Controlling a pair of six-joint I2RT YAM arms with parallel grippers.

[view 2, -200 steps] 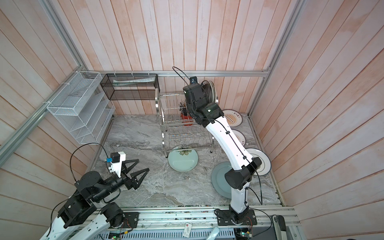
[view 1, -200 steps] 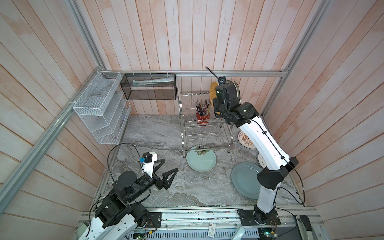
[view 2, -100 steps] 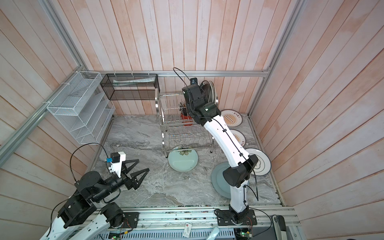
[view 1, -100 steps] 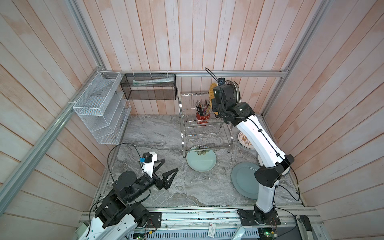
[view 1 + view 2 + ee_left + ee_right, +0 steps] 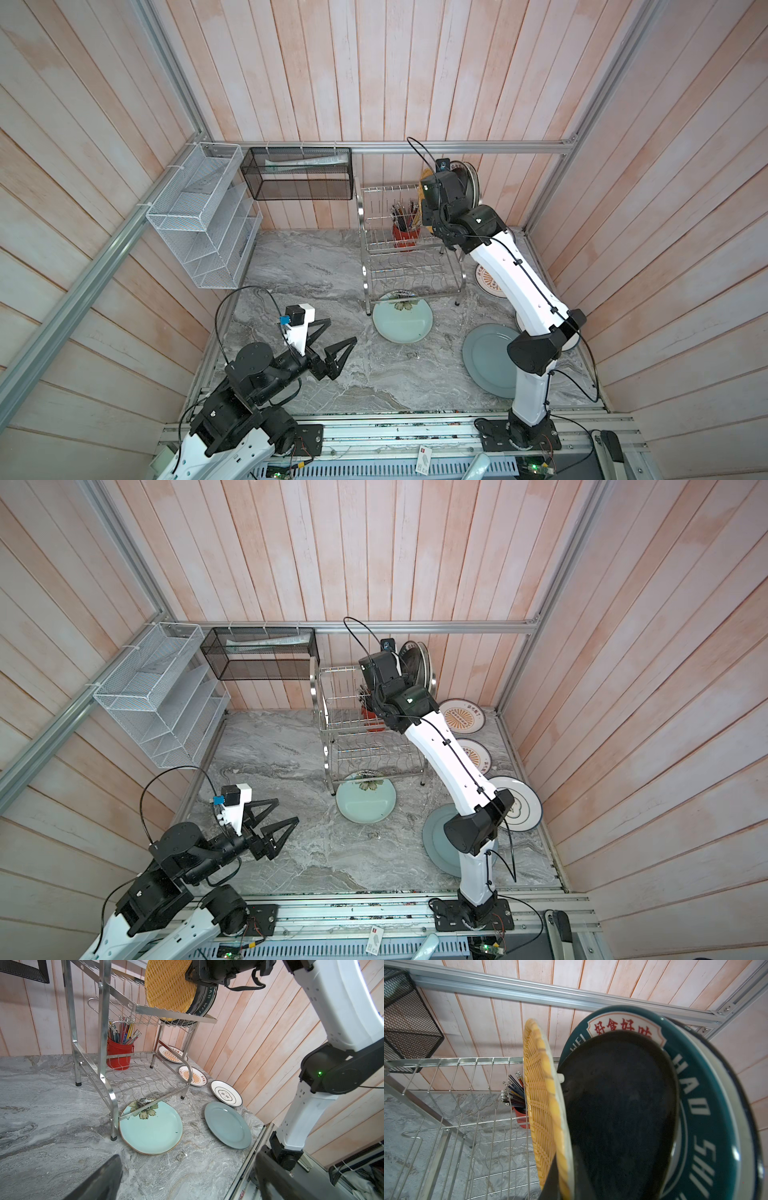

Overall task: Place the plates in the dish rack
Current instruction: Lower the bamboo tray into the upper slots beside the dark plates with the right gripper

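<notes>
Woven plate (image 5: 539, 1095): upright in the rack's (image 5: 360, 232) top tier, just beside black plate (image 5: 623, 1105) and green plate (image 5: 708, 1095).
My right gripper (image 5: 563, 1178): clamped on woven plate's rim.
Mint plate (image 5: 402, 328): on table (image 5: 299, 266), partly under rack.
Grey plate (image 5: 488, 357): flat by my right arm.
My left gripper (image 5: 343, 329): wide open above table.

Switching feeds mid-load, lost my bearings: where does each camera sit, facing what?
Top views: high behind the robot, looking down on dish rack; left arm, right arm show.
Left wrist: low, facing the dish rack; own fingers, right arm.
Right wrist: at top tier, facing the yellow woven plate its fingers grip.
Both wrist views share that plate.
</notes>
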